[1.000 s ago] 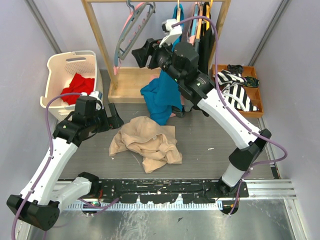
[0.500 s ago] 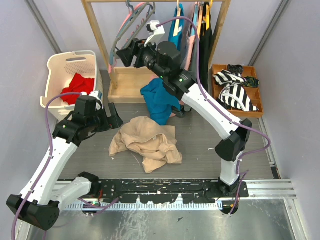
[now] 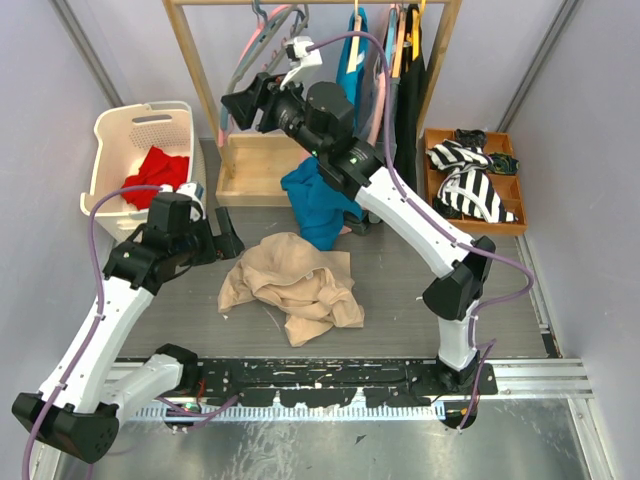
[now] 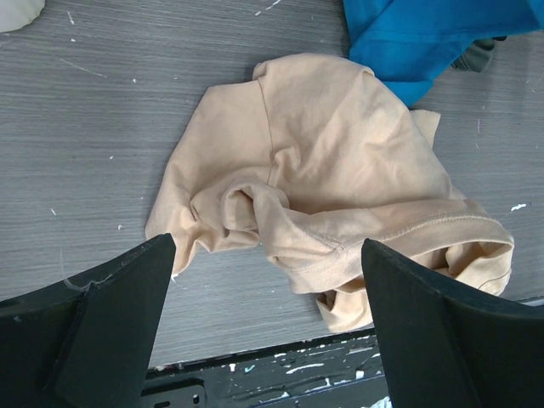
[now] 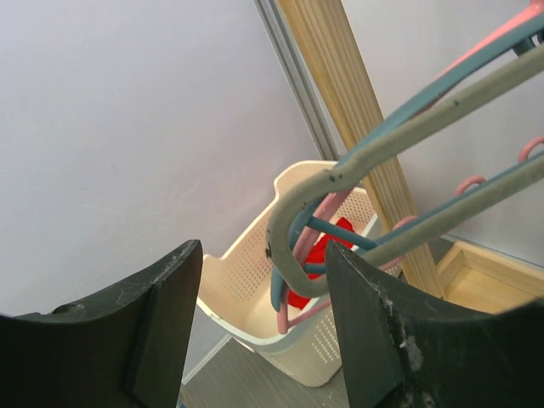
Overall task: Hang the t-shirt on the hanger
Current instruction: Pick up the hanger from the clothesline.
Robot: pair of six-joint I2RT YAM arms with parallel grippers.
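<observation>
**A:** Where is the t-shirt (image 3: 293, 285)?

**B:** Crumpled in a heap on the grey table (image 3: 400, 290), near the middle, in front of both arm bases. It is plain beige with no print. The cloth is bunched into soft folds, and a stitched hem curls along its near edge. A teal-blue garment (image 3: 320, 195) touches its far edge.

**A:** And the left gripper (image 4: 268, 246)?

**B:** It hovers over the shirt's left side, jaws spread as wide as they go, with nothing between them. The left wrist view shows the shirt lying untouched below.

**A:** What about the hanger (image 5: 399, 140)?

**B:** It hangs on the wooden rack (image 3: 190, 60) at the back, a pale grey one bunched with a pink hanger (image 5: 510, 30). Its rounded shoulder end points down towards the white basket (image 3: 115, 130) that holds the red cloth (image 3: 158, 170).

**A:** Does the right gripper (image 5: 263, 251) have it?

**B:** No. It is raised to the rack with its jaws parted, and the bend of the hanger sits in the gap, nearer the right-hand finger. Whether that finger touches it I cannot tell.
</observation>
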